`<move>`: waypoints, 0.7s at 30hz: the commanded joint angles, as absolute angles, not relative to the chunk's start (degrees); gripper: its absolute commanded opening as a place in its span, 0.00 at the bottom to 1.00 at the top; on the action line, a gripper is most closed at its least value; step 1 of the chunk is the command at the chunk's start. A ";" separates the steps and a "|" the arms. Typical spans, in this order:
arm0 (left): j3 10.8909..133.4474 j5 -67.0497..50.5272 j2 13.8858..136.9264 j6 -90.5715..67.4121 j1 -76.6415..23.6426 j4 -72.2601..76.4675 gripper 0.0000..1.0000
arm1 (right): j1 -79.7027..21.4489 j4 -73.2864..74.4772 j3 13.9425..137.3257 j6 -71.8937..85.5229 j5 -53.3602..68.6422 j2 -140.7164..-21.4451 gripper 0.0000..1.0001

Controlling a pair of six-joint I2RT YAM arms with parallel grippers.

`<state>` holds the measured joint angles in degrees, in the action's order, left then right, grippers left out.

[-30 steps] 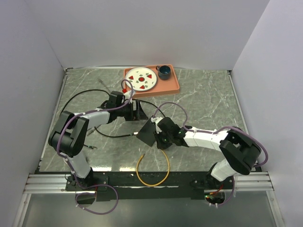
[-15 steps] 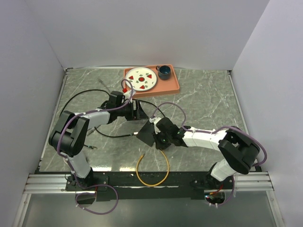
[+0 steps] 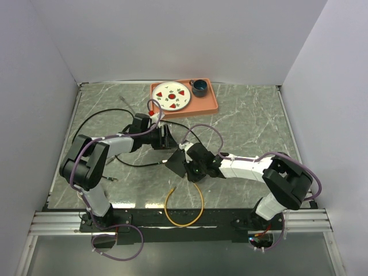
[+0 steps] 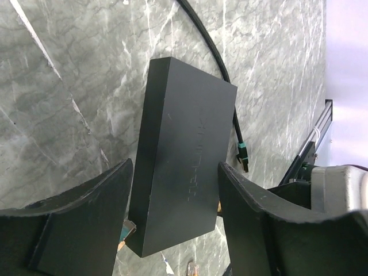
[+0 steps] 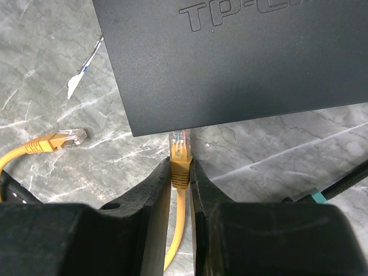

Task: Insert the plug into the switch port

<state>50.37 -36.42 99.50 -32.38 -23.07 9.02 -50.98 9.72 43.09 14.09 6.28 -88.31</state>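
The flat matte-black switch box [image 4: 184, 155] lies between my left gripper's [image 4: 175, 167] fingers, which are closing on its two long sides. In the top view the box [image 3: 174, 164] sits mid-table between both arms. My right gripper [image 5: 180, 164] is shut on the yellow plug [image 5: 180, 150]. The plug's clear tip meets the box's [image 5: 241, 63] near narrow edge. The port itself is hidden on that edge. In the top view my left gripper [image 3: 167, 139] is behind the box and my right gripper [image 3: 187, 165] is at its right.
The yellow cable [image 3: 185, 208] loops toward the near edge, and its other plug [image 5: 57, 140] lies loose on the table. A black cable with a green-tipped plug [image 4: 242, 150] runs beside the box. An orange tray [image 3: 208, 104] with a plate and cup stands at the back.
My right gripper has barely moved, still shut on the yellow plug at the box's edge. The left arm and the box have barely shifted.
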 commanded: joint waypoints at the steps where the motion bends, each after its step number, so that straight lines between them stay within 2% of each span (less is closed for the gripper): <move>1: 49.92 -38.14 100.46 -31.20 -23.29 10.11 0.66 | -51.50 8.88 45.53 14.33 3.17 -88.42 0.00; 21: 49.40 -39.29 100.81 -30.41 -23.73 9.84 0.64 | -51.50 9.15 49.04 13.18 2.19 -90.70 0.00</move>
<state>49.82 -37.71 100.38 -31.92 -23.42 8.69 -51.13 11.16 46.72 13.61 2.98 -90.50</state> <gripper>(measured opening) 0.640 0.228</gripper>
